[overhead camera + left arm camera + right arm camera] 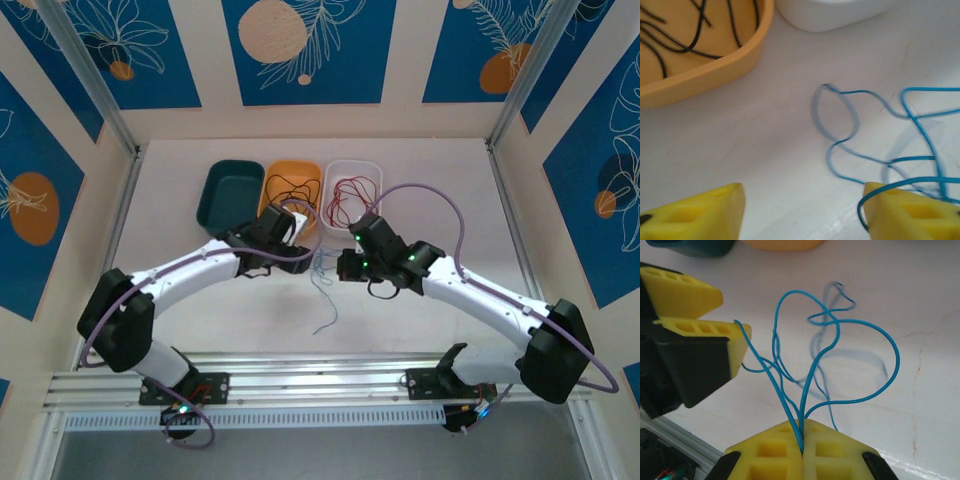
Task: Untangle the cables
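Right gripper [802, 442] pinched tight on a bunch of blue cable [801, 412] strands, probably anchoring it so the other arm can tease loops free. Left gripper [802, 215] just beside it, jaws apart, nothing between them; one strand hooks over a finger [910, 210]. Cable thin and springy, fanning ahead in crossed loops on the table [765, 140]. Farther ahead: orange tray [715, 75] holding black cable [685, 49], white tray [352, 163] holding red cable [352, 192], teal tray [228, 200] alongside.
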Robot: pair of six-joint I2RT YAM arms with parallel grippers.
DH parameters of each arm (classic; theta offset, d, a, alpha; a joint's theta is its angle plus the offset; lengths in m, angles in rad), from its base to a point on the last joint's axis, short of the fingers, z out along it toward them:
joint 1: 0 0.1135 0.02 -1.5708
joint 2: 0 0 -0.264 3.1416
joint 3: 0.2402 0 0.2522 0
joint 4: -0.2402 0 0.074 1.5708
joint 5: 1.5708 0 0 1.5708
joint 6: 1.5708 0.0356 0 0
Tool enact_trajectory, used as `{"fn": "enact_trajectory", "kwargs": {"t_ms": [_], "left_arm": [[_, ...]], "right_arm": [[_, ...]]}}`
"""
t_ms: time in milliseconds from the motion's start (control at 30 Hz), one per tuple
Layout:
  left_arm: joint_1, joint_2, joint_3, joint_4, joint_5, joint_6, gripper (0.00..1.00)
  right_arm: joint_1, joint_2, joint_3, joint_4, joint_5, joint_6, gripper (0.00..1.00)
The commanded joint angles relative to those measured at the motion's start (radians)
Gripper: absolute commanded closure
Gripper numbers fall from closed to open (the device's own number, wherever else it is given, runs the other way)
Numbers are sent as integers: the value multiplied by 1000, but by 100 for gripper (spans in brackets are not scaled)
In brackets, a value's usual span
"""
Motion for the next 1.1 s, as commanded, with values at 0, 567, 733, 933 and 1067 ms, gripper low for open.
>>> {"fn": "enact_trajectory", "kwargs": {"t_ms": [0, 567, 733, 933, 1067], "left_arm": [[9, -72, -31, 54, -40, -17, 28], [-300, -198, -408, 537, -181, -73, 0], [-400, -71, -397, 617, -253, -115, 0], [-421, 128, -219, 562, -285, -149, 0], [-420, 214, -117, 450, -355, -163, 3]], "right_arm": [[-13, -37, 82, -93, -14, -29, 100], [-120, 2, 215, -172, 70, 41, 98], [-128, 7, 208, -181, 76, 65, 98], [-127, -5, 189, -171, 65, 81, 98], [-127, -19, 182, -167, 61, 86, 98]]}}
